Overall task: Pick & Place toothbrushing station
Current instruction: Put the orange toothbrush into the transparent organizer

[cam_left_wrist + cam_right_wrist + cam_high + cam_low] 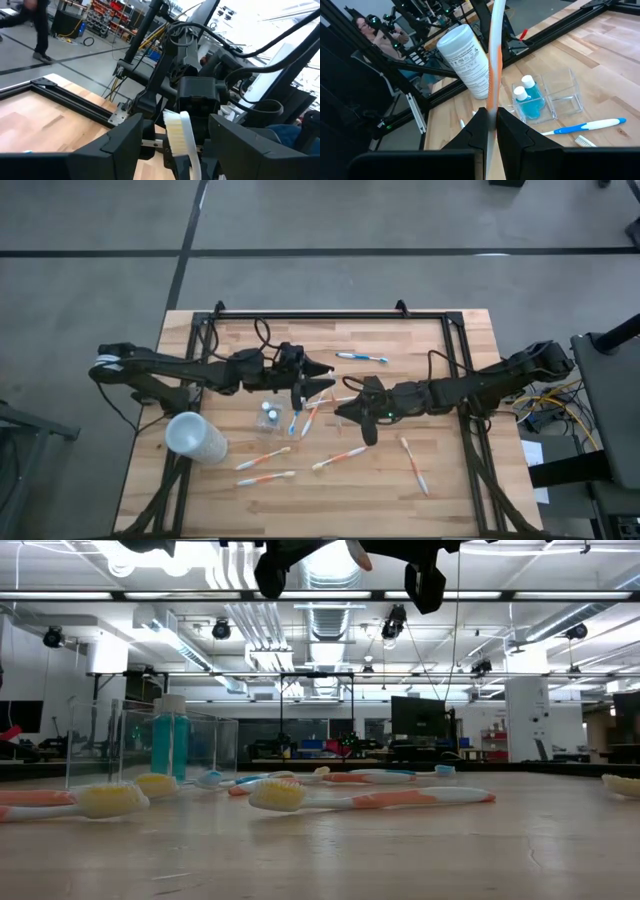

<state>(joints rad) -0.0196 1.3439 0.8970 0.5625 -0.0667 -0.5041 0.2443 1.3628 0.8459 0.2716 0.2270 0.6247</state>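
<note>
My right gripper (pixel 491 117) hovers over the table's middle, shut on a white-orange toothbrush (pixel 494 50). The brush's bristle head (pixel 175 131) stands between the fingers of my left gripper (pixel 325 369). That gripper is open and faces the right one, with a gap on either side of the head. Below them, a clear two-part holder (pixel 547 97) stands on the wood with two blue, white-capped tubes (pixel 530 100) in one part. Loose toothbrushes lie flat around it, among them a white-blue one (pixel 585 126) and a white-orange one (pixel 370 798). My right gripper pinches the toothbrush's handle on its orange stretch (pixel 491 102) between its two fingers. The fingers come roughly level from the table's right. The brush runs on past the fingertips toward the left gripper and is lifted clear of the table.
A white labelled canister stands upright near the left front. Several toothbrushes are scattered over the wood at the front (pixel 262 459), the right front (pixel 415 465) and the far middle (pixel 362 358). A black frame (pixel 330 316) borders the table. A person sits beyond the table.
</note>
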